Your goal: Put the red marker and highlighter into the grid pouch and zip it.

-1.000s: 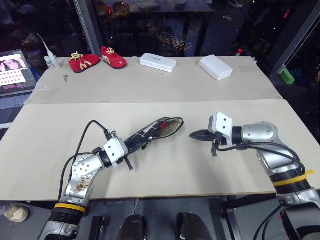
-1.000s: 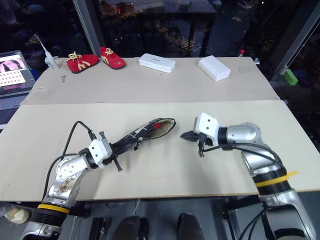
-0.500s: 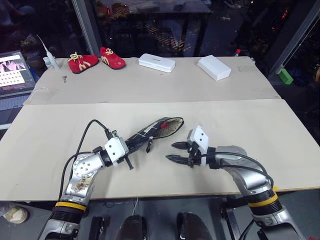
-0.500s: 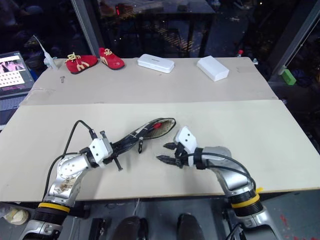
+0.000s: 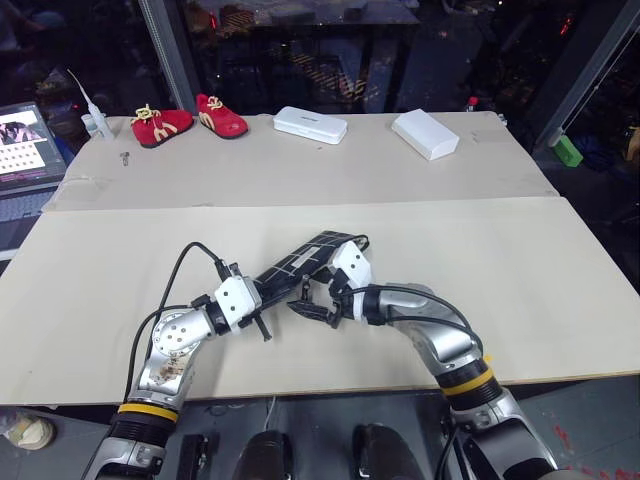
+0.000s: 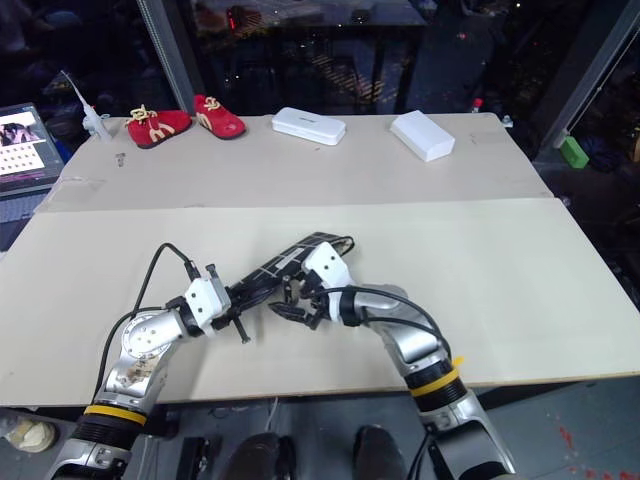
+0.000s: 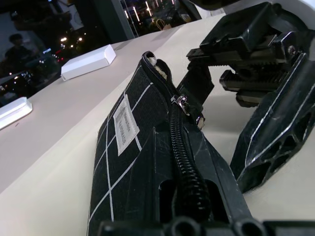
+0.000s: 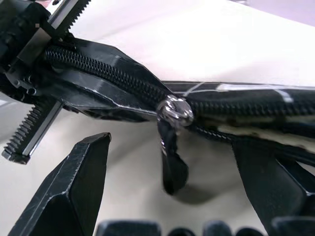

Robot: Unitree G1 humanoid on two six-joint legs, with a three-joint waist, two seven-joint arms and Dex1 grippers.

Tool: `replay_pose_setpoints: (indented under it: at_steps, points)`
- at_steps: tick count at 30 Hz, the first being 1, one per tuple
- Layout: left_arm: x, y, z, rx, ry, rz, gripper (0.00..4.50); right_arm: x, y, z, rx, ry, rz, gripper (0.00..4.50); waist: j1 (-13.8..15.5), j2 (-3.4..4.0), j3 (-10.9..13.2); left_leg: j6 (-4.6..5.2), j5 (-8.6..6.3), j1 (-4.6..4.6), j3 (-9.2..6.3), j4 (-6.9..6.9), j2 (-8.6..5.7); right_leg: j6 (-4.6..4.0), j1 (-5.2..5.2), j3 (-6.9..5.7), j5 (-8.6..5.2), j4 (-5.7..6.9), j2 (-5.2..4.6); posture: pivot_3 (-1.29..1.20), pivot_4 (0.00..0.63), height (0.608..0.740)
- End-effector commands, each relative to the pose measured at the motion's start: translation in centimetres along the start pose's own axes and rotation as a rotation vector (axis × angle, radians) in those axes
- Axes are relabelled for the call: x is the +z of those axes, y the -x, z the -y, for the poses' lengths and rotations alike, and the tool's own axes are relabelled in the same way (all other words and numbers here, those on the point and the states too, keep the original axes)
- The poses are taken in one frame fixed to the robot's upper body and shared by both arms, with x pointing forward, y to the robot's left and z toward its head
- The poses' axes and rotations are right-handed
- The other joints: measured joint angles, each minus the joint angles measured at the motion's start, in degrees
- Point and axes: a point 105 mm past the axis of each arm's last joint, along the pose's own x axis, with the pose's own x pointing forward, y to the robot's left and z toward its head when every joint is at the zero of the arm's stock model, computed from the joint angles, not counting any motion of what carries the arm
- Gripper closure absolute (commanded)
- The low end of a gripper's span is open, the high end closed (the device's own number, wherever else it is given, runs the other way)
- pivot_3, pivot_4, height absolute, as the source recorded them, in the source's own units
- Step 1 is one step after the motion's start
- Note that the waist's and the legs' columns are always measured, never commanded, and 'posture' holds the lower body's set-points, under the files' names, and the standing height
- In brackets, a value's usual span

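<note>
The grid pouch (image 5: 312, 256), black with thin white lines and a small white label (image 7: 125, 130), is held slanted above the near table. My left gripper (image 5: 265, 284) is shut on its near end. My right gripper (image 5: 303, 298) stands open beside the pouch's middle. Its fingers (image 8: 74, 187) sit on either side of the zipper slider (image 8: 173, 111) and the dark pull strap (image 8: 173, 169), without touching them. The zipper is shut on the left gripper's side of the slider and parted beyond it. The red marker and the highlighter are hidden.
At the table's far edge lie two red shoes (image 5: 165, 122), a small white bottle (image 5: 92, 125) and two white boxes (image 5: 311, 124) (image 5: 425, 133). A laptop screen (image 5: 25, 140) stands far left. A green block (image 5: 568, 150) sits off the table, far right.
My right gripper has swung left across the table to the pouch and opened from shut. The left gripper and the pouch have stayed where they were.
</note>
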Motion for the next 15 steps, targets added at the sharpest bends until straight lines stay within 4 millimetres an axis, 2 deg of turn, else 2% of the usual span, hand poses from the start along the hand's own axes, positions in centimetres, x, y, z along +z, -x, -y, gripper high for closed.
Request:
replay_pose_setpoints:
  at_steps: [1,3,5,13,15]
  points:
    - [0.8,-0.2,-0.4,0.008,-0.034,0.035,4.5,1.7,-0.2,0.2,0.005,0.05,0.046,0.48,-0.02,0.0,0.0,0.0,0.0,0.02,0.0,0.0,0.0,0.0,0.0,0.01,0.0,0.01,0.0,0.0,0.15,0.74]
    - [0.8,-0.3,-0.5,0.01,-0.035,0.036,4.5,1.7,0.0,-0.2,0.043,0.062,0.046,0.89,-0.03,0.0,0.0,0.0,0.0,0.04,-0.01,0.0,0.01,0.0,0.01,0.01,0.0,0.02,0.01,0.0,0.15,0.74]
    - [0.7,-0.3,-0.5,0.012,-0.035,0.036,4.5,1.6,0.1,-0.3,0.055,0.062,0.046,1.5,-0.03,0.0,0.0,0.0,0.0,0.05,-0.01,0.0,0.02,0.0,0.01,0.01,0.0,0.03,0.03,0.0,0.15,0.74]
    - [0.7,-0.2,-0.4,0.02,-0.036,0.038,4.5,1.3,0.6,-0.1,0.061,0.056,0.033,4.38,-0.06,0.0,0.0,0.0,0.0,0.03,-0.02,0.0,0.02,0.0,0.0,0.01,0.0,0.02,0.02,0.0,0.15,0.74]
    - [0.7,-0.2,-0.4,0.022,-0.036,0.038,4.5,1.2,0.8,-0.1,0.062,0.057,0.031,4.46,-0.07,0.0,0.0,0.0,0.0,0.04,-0.03,0.0,0.02,0.0,0.0,0.01,0.0,0.02,0.02,0.0,0.15,0.74]
